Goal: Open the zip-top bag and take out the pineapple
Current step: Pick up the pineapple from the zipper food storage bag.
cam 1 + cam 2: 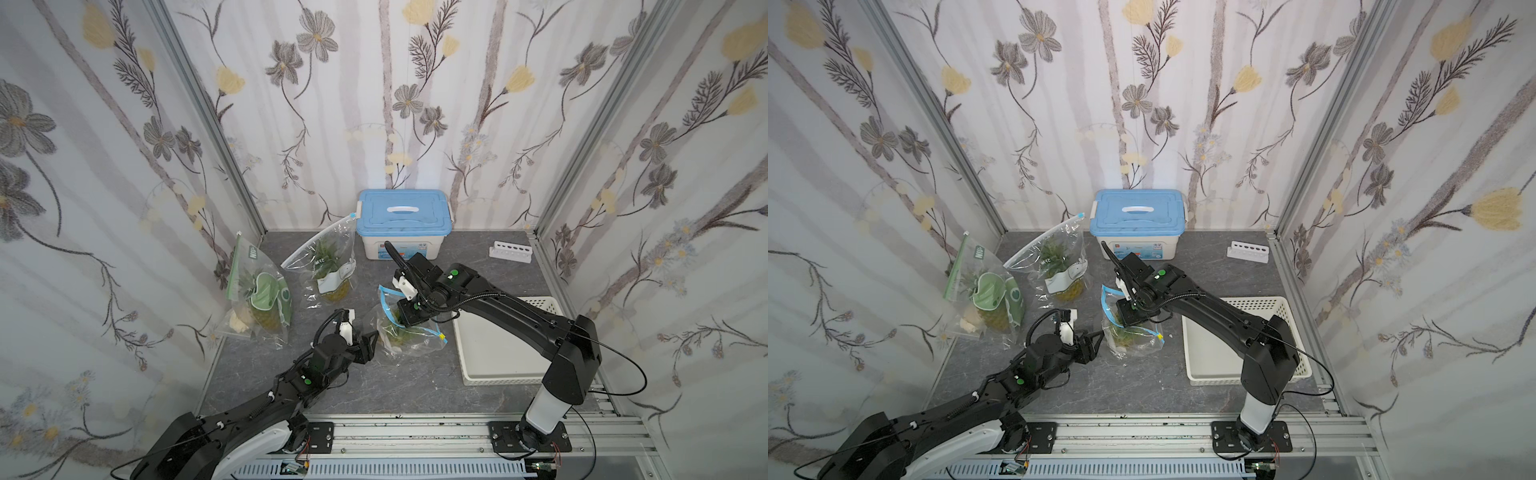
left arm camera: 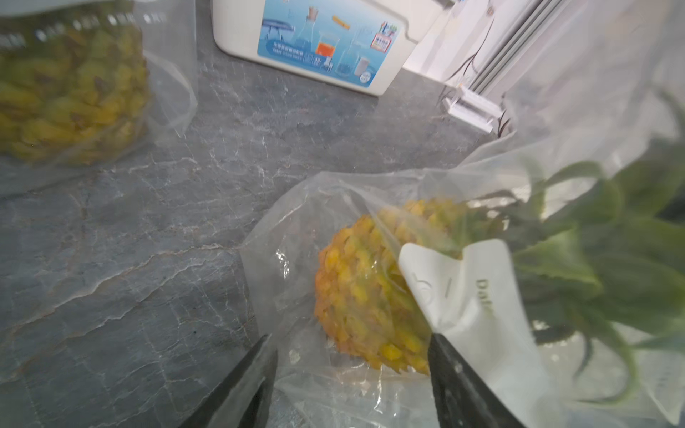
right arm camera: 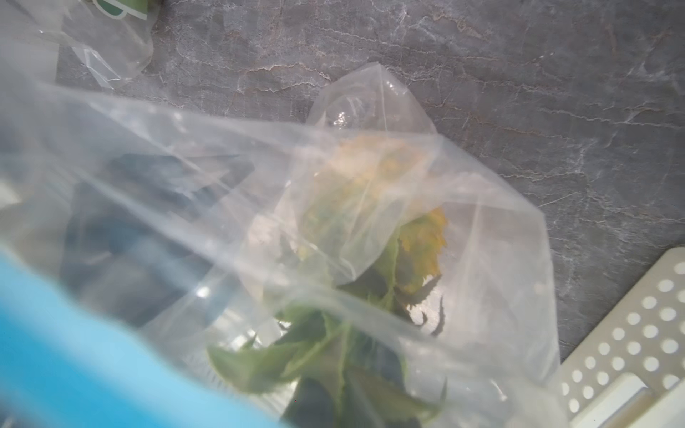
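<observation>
The clear zip-top bag with a blue zip strip lies mid-table in both top views, its mouth standing open. Inside lies the pineapple, yellow with green leaves. My right gripper reaches down into the bag's mouth. In the right wrist view only a dark blurred shape shows through the plastic, left of the leaves. My left gripper is open at the bag's closed end. Its black fingers straddle the plastic and the pineapple's base.
Two more bagged pineapples stand at the left and behind. A blue-lidded white box sits at the back wall, a white tube rack to its right. A white perforated basket lies right of the bag.
</observation>
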Controlling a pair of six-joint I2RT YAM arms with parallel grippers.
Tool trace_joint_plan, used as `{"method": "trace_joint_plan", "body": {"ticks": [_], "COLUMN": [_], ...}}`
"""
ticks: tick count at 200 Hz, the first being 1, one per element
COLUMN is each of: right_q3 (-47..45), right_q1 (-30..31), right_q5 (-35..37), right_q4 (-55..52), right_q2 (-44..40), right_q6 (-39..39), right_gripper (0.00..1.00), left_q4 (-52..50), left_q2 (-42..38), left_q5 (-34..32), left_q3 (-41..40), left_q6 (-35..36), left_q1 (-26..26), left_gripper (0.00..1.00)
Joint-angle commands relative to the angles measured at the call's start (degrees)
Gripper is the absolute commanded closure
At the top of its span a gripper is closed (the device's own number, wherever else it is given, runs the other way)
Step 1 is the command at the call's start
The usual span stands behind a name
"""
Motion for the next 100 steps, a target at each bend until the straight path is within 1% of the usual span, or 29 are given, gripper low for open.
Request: {"method": "trace_joint_plan", "body": {"ticks": [1,17,35,52,81,100], "right_q3": [2.91,5.97,9.95,12.59,16.45,19.22], "right_q1": [-0.41,-0.74,-1.12,-1.57,-2.50,-2.77], "right_q5": [0.39,-0.77,-0.42,0.32,-0.21,-0.19], "right_q4": [0.09,-1.78,-4.63,-6.49,-8.56,-9.99], "right_q2": [-1.51,-2.05,-1.87,-1.72,-1.42,-1.22], "right_q6": [-0.75,-1.28,-2.01,-2.64,-3.30,-3.54], "right_gripper": [1.00,1.00,1.00,1.00,1.00,1.00], "left_q4": [6.89,10.14,12.95,14.00,12.10,12.43], "left_q2": [7.35,14.11,18.68,19.34,18.96,20.10], "left_q5": [1.97,4.24,6.26,7.34,8.36,8.20], "left_q3": [1.86,3.90,4.97,4.97,6.00,6.40], "left_q6": [0.94,0.94,0.77,0.96,2.60,2.96], "left_q1": [0.10,0.06,0.10,0.10,0.14,0.10], "left_gripper": [0.32,0.30,0.22,0.20,0.19,0.19]}}
